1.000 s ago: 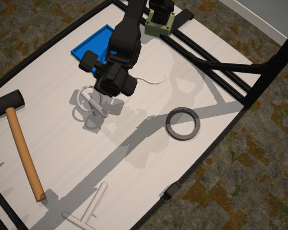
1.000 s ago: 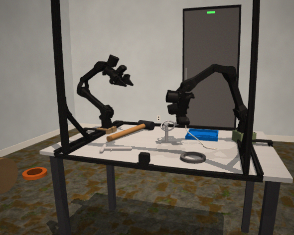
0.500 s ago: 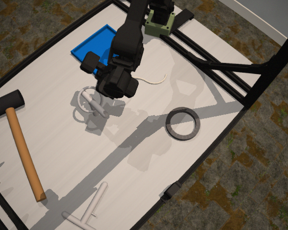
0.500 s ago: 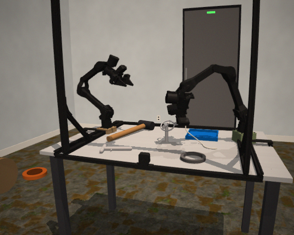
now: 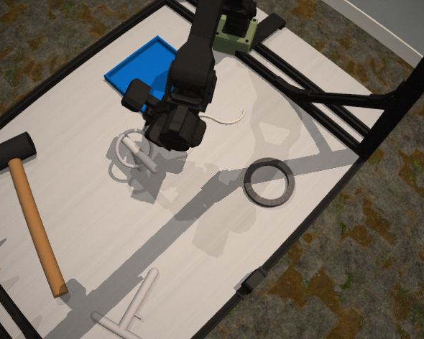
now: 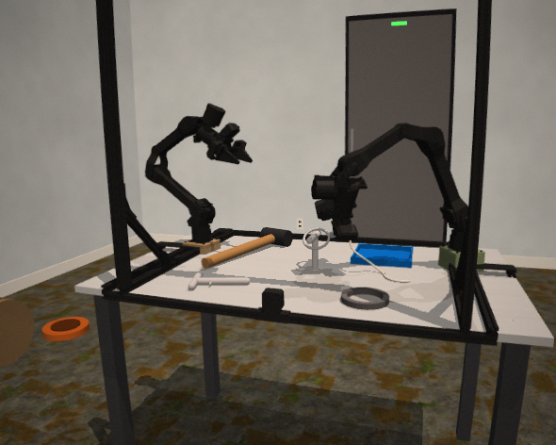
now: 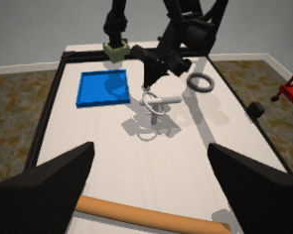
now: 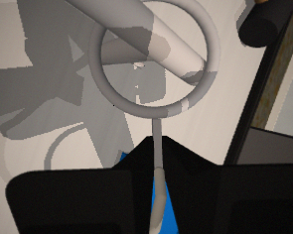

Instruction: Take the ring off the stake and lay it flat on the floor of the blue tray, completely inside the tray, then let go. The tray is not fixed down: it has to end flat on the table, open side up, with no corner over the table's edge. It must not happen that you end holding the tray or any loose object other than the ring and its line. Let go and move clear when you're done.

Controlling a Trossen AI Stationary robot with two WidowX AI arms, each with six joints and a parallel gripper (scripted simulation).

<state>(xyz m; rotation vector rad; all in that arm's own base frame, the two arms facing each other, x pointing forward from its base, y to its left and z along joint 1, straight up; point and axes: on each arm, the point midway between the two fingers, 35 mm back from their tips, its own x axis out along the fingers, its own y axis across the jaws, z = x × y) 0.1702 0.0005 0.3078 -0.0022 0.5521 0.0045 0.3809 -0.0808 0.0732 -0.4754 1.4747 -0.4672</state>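
"What are the fingers doing?"

"The right fingers (image 6: pixel 346 230) are pinched on the pale ring's little stem (image 8: pixel 157 134). The left fingers (image 6: pixel 228 155) are wide open with nothing in them."

"Where's the pale ring (image 5: pixel 118 154) (image 6: pixel 328 241) (image 8: pixel 215 55)?"

"Up above the bench (image 5: pixel 95 233) (image 6: pixel 287 272) (image 7: pixel 134 169), around the slanted bar of the stake (image 5: pixel 143 156) (image 6: pixel 315 255) (image 7: pixel 166 100) (image 8: pixel 179 55). It's not in the tray."

"Can we see the pinch from above?"

"No, the right arm hides it. The right wrist view shows it close up."

"And the line?"

"The white line (image 5: pixel 223 122) (image 6: pixel 374 268) trails away on the bench."

"What's around?"

"The blue tray (image 5: pixel 130 56) (image 6: pixel 381 263) (image 7: pixel 101 103) lies flat near the stake, open side up. The bar runs through the ring, so it's in the way of pulling sideways. A dark ring (image 5: pixel 291 182) (image 6: pixel 365 304) (image 7: pixel 201 90) lies apart, and so does a big mallet (image 5: pixel 35 218) (image 6: pixel 240 251) (image 7: pixel 154 215) (image 8: pixel 268 25)."

"How are the arms?"

"The right arm (image 5: pixel 194 62) (image 6: pixel 379 150) bends over high and reaches down by the stake. The left arm (image 6: pixel 173 186) is up high, well apart."
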